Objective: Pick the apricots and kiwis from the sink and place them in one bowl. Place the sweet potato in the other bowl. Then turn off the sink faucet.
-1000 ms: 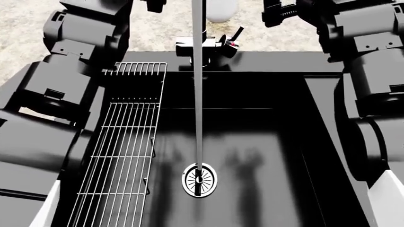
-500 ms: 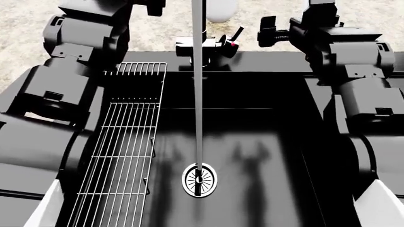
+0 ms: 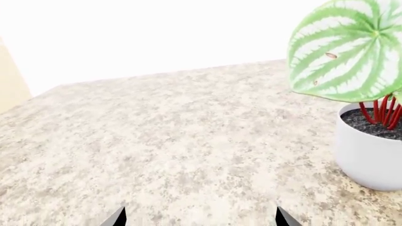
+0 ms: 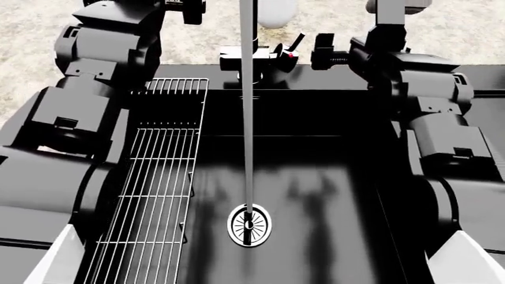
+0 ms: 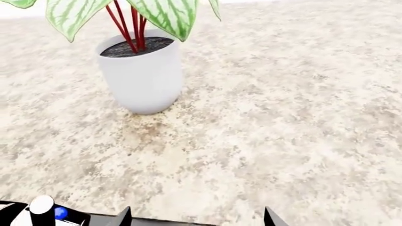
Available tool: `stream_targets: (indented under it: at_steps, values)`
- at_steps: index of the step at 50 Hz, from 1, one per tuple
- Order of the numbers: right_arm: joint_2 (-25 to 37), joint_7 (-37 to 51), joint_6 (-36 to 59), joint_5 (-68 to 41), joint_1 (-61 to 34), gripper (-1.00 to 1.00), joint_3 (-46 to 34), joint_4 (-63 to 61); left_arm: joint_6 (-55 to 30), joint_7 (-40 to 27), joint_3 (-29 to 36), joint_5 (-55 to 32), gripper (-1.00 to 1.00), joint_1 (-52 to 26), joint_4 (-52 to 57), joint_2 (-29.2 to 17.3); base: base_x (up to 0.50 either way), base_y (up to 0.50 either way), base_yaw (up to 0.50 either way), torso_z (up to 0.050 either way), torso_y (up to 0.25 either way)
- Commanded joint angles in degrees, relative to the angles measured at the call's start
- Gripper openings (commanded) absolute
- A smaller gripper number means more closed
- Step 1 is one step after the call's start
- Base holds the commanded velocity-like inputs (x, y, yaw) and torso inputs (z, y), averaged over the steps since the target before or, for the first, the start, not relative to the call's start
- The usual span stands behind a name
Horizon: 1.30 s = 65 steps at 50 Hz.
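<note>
Head view: water runs from the sink faucet [image 4: 254, 56] down to the round drain [image 4: 249, 225] in the black sink [image 4: 316, 177], and no fruit shows inside. The right gripper [image 4: 325, 52] sits just beside the faucet lever [image 4: 295, 44] (I cannot tell if they touch).

Left wrist view: the left gripper [image 3: 201, 217] has its fingertips spread wide over the speckled counter [image 3: 157, 141], holding nothing.

Right wrist view: its tips are spread too, holding nothing, near a white plant pot [image 5: 143, 75].

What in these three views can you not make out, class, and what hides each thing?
- Bowls and fruit: in no view, so their state cannot be told.
- Left gripper: only two fingertips show in the left wrist view; the edge cuts off the rest.
- Sink faucet: in the head view its spout top runs off the edge.
- Potted plant: leaves cut off by the edge in both wrist views.
</note>
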State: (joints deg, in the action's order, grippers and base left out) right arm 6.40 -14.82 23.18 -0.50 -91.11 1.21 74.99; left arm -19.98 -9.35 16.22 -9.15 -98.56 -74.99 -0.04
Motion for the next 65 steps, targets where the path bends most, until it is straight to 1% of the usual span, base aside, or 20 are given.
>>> stream_targets:
  at_steps: [1,20,26,31,43,65]
  values:
    - [-0.87,-0.89,0.52,0.39,1.2,1.0,0.86,0.0,-0.11,0.41,-1.6,1.41,1.0,0.19,0.0,-0.01,0.0,0.0,0.0,0.0,0.0]
    - [-2.52,-4.69,-0.53,0.63,0.87,1.0,0.21,0.0,0.15,1.12,-3.24,3.29,1.0,1.44,0.0,-0.02,0.0,0.0,0.0,0.0,0.0]
    - [-2.8,-5.5,-1.68,0.72,0.51,1.0,-0.85,0.0,0.14,1.28,-5.57,5.2,1.0,2.01,0.0,-0.07,0.0,0.0,0.0,0.0,0.0]
    - [-2.9,-6.0,-2.49,0.8,0.41,1.0,-1.81,0.0,0.3,1.38,-5.93,5.41,1.0,2.73,0.0,-0.06,0.0,0.0,0.0,0.0,0.0]
    - [-3.28,-7.58,-4.19,0.73,0.29,1.0,-3.69,0.0,0.18,1.71,-9.35,8.33,1.0,3.95,0.0,-0.79,0.0,0.0,0.0,0.0,0.0]
    - [-4.38,-10.03,-6.57,0.59,-0.65,1.0,-6.29,0.0,0.41,2.25,-10.48,8.89,1.0,5.32,0.0,-1.25,0.0,0.0,0.0,0.0,0.0]
